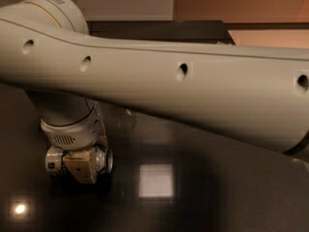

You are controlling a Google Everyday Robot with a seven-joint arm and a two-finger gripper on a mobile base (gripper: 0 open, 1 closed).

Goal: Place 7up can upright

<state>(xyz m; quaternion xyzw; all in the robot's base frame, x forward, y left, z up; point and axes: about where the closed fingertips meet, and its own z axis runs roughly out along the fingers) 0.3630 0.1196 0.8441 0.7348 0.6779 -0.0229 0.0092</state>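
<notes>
The 7up can (54, 162) is white and silver, with its silver end (109, 159) pointing right. It lies sideways at the lower left, low over the dark table (231, 197). My gripper (81, 167) hangs from the wrist (72, 129) straight above the can. One tan finger (82, 166) crosses the front of the can's middle; the other finger is hidden behind it. The gripper is shut on the can. My large pale arm (183, 81) fills the upper half of the view and hides much of the table.
The table is glossy black, with a square light reflection (156, 180) right of the can and a small bright spot (20, 209) at the lower left. The table's far edge (159, 25) runs behind the arm, below a tan wall.
</notes>
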